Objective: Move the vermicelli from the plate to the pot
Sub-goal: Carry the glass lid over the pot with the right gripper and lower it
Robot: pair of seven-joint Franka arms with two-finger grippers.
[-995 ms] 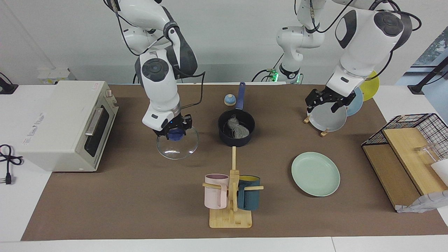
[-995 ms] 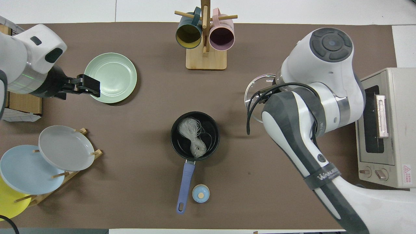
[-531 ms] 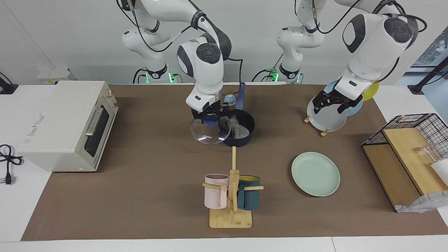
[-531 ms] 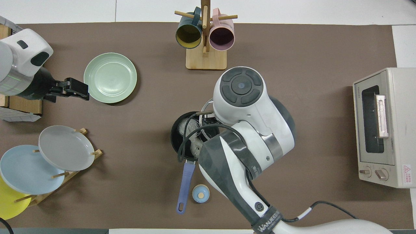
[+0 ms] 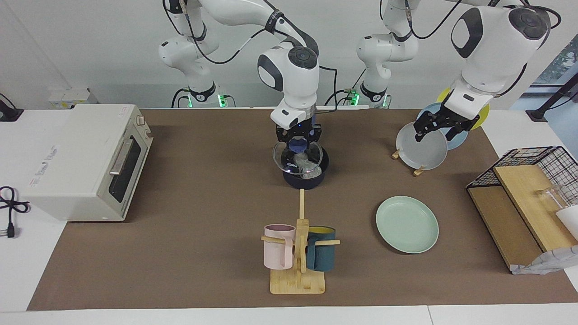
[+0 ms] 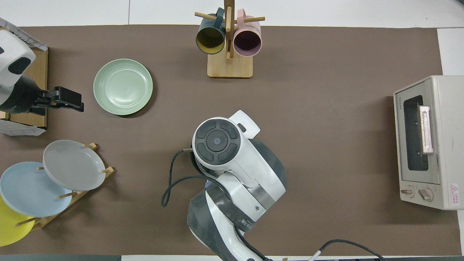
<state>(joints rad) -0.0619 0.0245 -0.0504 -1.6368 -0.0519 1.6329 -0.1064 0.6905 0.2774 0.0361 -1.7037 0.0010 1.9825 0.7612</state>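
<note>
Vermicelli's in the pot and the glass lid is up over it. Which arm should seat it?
Right. The right gripper already holds the glass lid by its blue knob, over the pot with the vermicelli inside. The left gripper hangs near the mint-green plate, toward the left arm's end.

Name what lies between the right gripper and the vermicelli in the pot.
In the facing view, a glass lid held by the right gripper lies over the vermicelli in the pot.

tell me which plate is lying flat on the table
The mint-green plate, flat on the mat. The grey plate, light blue plate and yellow plate lean in the rack.
</note>
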